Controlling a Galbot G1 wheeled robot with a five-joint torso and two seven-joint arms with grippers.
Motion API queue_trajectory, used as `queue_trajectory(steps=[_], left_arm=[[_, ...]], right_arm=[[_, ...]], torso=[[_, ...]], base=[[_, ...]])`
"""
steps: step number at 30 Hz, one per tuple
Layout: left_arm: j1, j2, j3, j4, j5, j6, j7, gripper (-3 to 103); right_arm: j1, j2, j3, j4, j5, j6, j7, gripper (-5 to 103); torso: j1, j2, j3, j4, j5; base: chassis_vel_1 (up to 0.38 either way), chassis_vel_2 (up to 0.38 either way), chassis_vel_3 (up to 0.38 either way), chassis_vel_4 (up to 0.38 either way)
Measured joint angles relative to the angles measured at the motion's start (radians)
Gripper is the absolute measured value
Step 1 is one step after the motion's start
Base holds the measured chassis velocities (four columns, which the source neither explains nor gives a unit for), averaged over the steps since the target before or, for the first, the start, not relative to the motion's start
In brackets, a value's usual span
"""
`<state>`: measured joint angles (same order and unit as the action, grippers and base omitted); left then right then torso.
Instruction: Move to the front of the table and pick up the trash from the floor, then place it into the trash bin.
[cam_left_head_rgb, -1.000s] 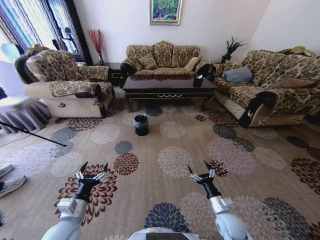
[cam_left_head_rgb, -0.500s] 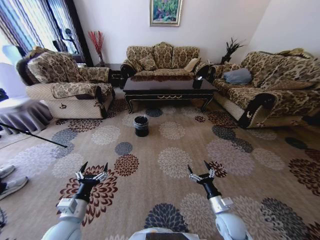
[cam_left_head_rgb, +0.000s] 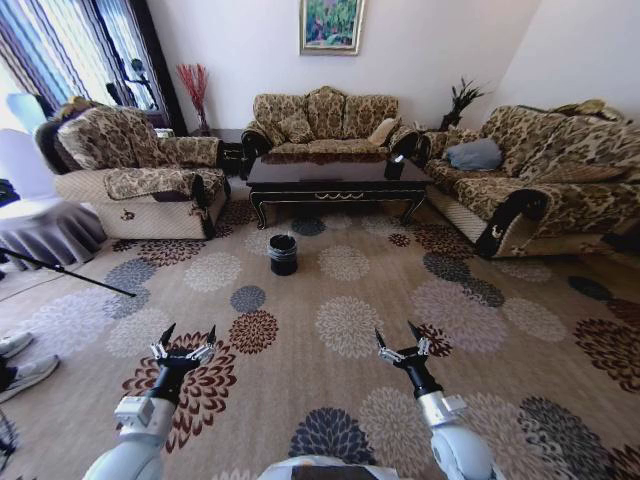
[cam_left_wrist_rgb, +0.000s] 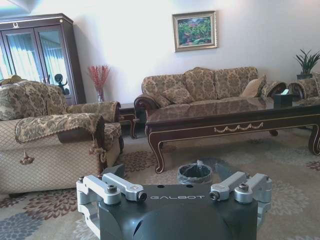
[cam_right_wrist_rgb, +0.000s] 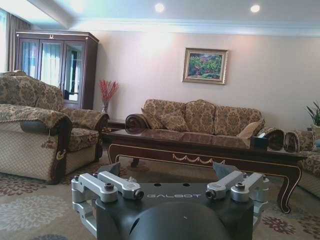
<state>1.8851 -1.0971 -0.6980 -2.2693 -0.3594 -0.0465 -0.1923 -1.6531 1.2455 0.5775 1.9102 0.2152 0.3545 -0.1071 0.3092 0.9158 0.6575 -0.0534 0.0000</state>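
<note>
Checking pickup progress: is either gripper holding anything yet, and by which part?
Nothing is held. The left gripper and right gripper are both open and empty above the carpet, short of the trash bin.

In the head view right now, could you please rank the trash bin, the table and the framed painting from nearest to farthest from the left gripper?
1. Trash bin, on the carpet ahead of the left gripper.
2. Table, behind the bin.
3. Framed painting, on the back wall.

Left arm: extended forward and low, left gripper (cam_left_head_rgb: 183, 340) with fingers spread wide, holding nothing. Right arm: same pose alongside, well apart; right gripper (cam_left_head_rgb: 401, 340) likewise spread and unloaded.
</note>
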Motion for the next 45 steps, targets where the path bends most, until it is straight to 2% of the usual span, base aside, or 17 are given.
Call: queue_trajectory(steps=[45], left_arm=[[0.000,0.000,0.000,0.000,0.000,0.000,0.000,100]], right_arm=[[0.000,0.000,0.000,0.000,0.000,0.000,0.000,100]], torso=[[0.097,0.216,0.119,0.0000,0.0000]], base=[[0.000,0.000,0.000,0.000]])
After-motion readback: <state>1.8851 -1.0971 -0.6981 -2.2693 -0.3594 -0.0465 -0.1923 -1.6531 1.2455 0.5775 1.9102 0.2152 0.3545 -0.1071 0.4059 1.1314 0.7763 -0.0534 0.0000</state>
